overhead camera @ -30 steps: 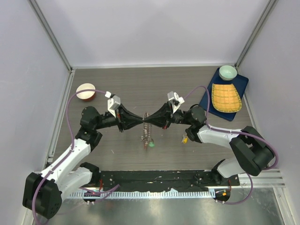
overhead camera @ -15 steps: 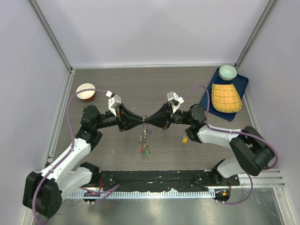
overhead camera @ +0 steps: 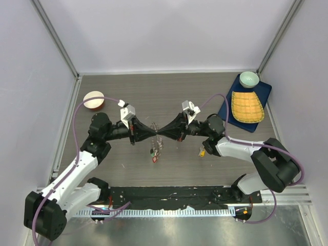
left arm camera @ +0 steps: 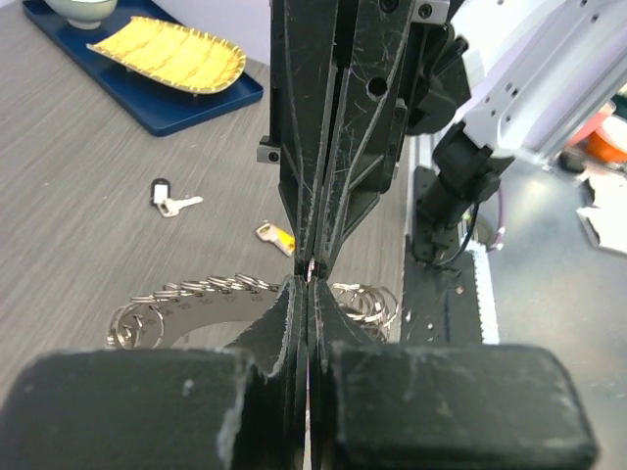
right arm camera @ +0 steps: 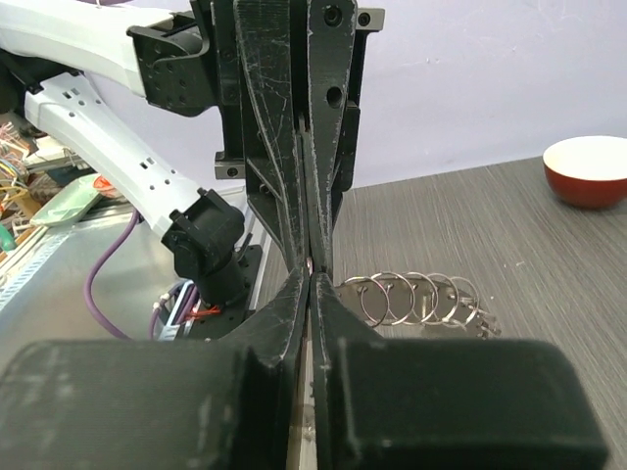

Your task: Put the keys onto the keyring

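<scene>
Silver loops of the keyring now sit just to the near side of the spot where my two claws meet, over the middle of the desk. A second ago the bunch lay a touch further right with a green tag at its near end. Now it has swung left, and a red tag shows there instead.

My left claw let go for an instant and has come together again, fingers pressed flat with no gap. It stands tip to tip with my right claw, which was squeezed tight and is just starting to open. My left arm has barely moved.

What sits between the tips is too small to make out; probably the ring's wire, since the bunch moves with us. I read the change as a fresh grip midway through threading, not a finished step.

Two keys lie loose on the desk, off the ring: a yellow-tagged key beside my right forearm and a black-tagged key close by it, so there is more to do
</scene>
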Tool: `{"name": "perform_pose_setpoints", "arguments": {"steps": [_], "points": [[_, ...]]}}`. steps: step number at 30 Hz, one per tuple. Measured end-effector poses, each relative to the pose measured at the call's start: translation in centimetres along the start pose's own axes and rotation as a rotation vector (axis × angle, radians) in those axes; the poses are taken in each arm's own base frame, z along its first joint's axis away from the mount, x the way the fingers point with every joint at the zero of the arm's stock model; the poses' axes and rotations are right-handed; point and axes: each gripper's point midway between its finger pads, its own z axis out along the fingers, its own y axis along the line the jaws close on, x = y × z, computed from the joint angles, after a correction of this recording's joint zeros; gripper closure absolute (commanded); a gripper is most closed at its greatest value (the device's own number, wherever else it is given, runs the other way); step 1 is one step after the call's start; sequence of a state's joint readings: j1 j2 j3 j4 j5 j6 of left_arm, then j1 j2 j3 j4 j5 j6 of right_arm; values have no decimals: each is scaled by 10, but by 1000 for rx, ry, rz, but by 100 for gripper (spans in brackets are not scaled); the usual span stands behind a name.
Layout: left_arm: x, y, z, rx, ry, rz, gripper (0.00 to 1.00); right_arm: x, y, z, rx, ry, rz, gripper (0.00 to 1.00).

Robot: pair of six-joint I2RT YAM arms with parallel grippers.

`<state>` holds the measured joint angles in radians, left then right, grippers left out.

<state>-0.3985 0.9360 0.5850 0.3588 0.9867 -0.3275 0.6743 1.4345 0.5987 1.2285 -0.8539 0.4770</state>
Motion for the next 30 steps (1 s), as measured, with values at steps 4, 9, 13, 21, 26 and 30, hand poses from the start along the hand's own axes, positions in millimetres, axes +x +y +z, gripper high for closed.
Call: {"name": "perform_pose_setpoints", "arguments": {"steps": [4,9,13,21,26,30], "points": [[-2,-1,-6,-41,42,77,100,-4,0,1,13,-10,-15,55],[12,5,-16,-92,127,131,100,-28,4,-4,76,-33,-63,44],[30,9,-22,-109,200,147,100,-34,-1,-11,163,16,-91,43],[52,1,-30,-97,298,279,100,-17,-36,-42,476,194,-22,38],[72,-15,-28,-28,343,380,100,19,-55,-74,677,318,97,15],[94,-21,-26,7,396,414,100,40,-61,-93,772,388,159,7]]}}
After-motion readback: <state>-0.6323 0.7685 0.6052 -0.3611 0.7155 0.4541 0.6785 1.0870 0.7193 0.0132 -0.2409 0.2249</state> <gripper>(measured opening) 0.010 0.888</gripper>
